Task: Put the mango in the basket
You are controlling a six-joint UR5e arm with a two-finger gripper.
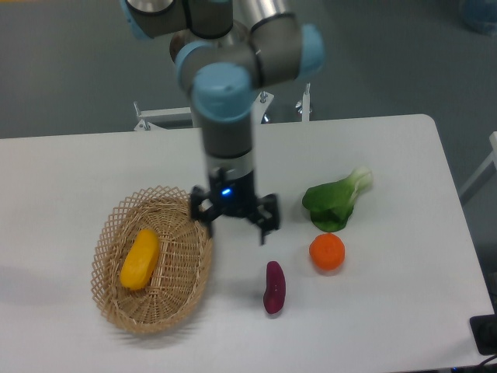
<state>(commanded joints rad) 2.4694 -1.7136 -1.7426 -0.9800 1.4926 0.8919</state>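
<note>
Mango point(140, 259) inside basket point(116, 315), left of open gripper point(236, 233).

The basket point(153, 260) sits on the left of the bench point(404, 311), with the mango point(140, 259) lying inside it. The tool point(235, 231) hangs just right of the basket's rim. Further right lie the sweet potato point(274, 287), the orange point(327, 252) and, behind the orange, the bok choy point(335, 201).
</note>
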